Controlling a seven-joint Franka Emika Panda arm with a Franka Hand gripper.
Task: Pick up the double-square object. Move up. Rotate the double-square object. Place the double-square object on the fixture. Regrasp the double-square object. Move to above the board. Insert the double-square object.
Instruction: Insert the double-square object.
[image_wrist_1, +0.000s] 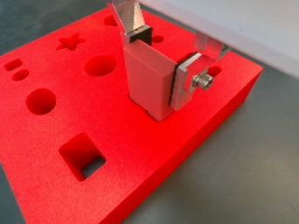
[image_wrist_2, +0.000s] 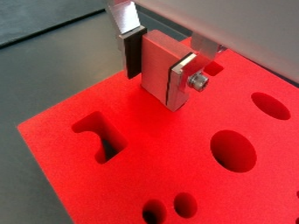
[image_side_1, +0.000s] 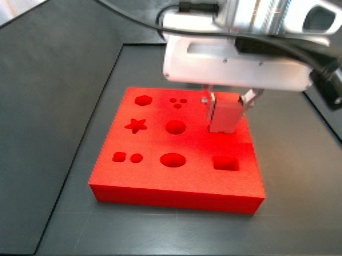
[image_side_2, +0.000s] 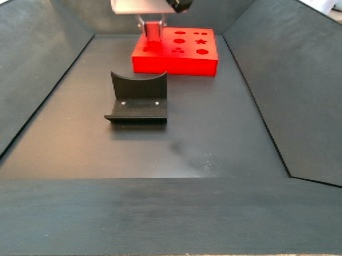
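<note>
The double-square object (image_wrist_1: 149, 77), judged rigid and light, is pinched at its upper sides by the gripper (image_wrist_1: 165, 54) over the board (image_wrist_1: 70, 105).

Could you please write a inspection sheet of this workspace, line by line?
Surface: dark floor, bare around the rig.
Board: red, flat on the floor, recesses open.
Double-square object: held upright over the board.
Fixture: standing apart from the board, nothing on it.
Clutter: nothing seen.
Gripper: above the board, shut on the double-square object.
Cables: dark cables by the wrist.
Surroundings: dark sloped walls.
</note>
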